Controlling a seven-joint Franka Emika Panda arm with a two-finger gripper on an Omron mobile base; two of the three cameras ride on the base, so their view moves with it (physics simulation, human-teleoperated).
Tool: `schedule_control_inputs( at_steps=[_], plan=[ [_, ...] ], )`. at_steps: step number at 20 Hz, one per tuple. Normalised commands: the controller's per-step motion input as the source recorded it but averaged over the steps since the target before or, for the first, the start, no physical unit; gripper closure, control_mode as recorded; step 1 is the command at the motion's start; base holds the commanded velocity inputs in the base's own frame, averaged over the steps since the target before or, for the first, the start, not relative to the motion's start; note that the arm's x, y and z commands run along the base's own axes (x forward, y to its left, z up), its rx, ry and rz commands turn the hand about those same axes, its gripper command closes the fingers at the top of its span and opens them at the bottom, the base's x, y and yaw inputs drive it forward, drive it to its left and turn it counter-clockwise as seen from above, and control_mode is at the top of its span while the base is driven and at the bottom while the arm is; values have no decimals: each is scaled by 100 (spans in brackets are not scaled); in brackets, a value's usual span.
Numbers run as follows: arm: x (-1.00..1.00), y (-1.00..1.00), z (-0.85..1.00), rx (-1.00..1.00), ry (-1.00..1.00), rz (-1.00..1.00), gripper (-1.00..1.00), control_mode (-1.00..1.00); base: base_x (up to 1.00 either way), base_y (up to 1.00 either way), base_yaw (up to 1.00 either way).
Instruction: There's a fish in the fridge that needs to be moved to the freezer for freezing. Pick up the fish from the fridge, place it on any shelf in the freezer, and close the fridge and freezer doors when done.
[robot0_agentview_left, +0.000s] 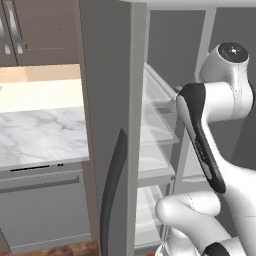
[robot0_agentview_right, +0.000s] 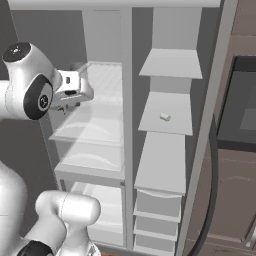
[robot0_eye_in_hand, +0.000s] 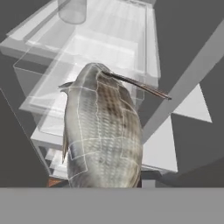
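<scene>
The fish (robot0_eye_in_hand: 103, 131) is a grey scaled body that takes up the middle of the hand view, with a thin dark fin spine sticking out to the right. My gripper (robot0_agentview_right: 64, 105) is shut on it, and the fish covers the fingertips. In the right base view the fish (robot0_agentview_right: 61, 108) is a tiny dark speck under the hand, in front of the clear shelves of the left compartment. Both doors stand open: the left door (robot0_agentview_left: 107, 125) with its dark curved handle (robot0_agentview_left: 112, 190), and the right door (robot0_agentview_right: 210, 130), seen edge-on.
A clear glass jar (robot0_eye_in_hand: 72, 11) stands on an upper clear shelf. The right compartment has opaque grey shelves (robot0_agentview_right: 162, 165), one carrying a small pale object (robot0_agentview_right: 165, 117), with drawers below. A marble counter (robot0_agentview_left: 40, 135) lies left of the open door.
</scene>
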Motion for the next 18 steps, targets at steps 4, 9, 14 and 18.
schedule_control_inputs(
  at_steps=[4, 9, 14, 18],
  plan=[
    [-100, -70, 30, 0, 0, 0, 100, -100, 0, 0, 0],
    [-96, -75, 35, 0, 2, 0, 100, -100, 0, 0, 0],
    [-60, -83, 49, 0, 3, 0, 100, -100, 0, 0, 0],
    [-16, -68, 56, 0, 0, -1, 100, -100, 0, 0, 0]
  ],
)
